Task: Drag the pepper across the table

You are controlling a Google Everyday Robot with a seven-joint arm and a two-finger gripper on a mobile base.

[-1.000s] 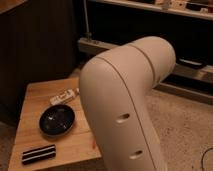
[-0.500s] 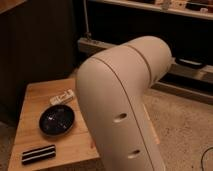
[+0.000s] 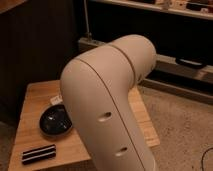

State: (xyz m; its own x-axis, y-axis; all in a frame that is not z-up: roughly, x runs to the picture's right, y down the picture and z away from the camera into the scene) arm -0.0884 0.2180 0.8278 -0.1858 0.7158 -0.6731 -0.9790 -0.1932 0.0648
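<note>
Arm fills mid-frame: big white elbow housing, blocks most of table. Gripper out of sight behind arm; jaws partly open, can't tell whether it has hold of anything. Pepper not visible, hidden or out of frame. Dark bowl on table's left part, right edge covered by arm. Black striped flat item near front-left corner, apart from bowl. Small white thing just behind bowl. Dark shelving behind.
</note>
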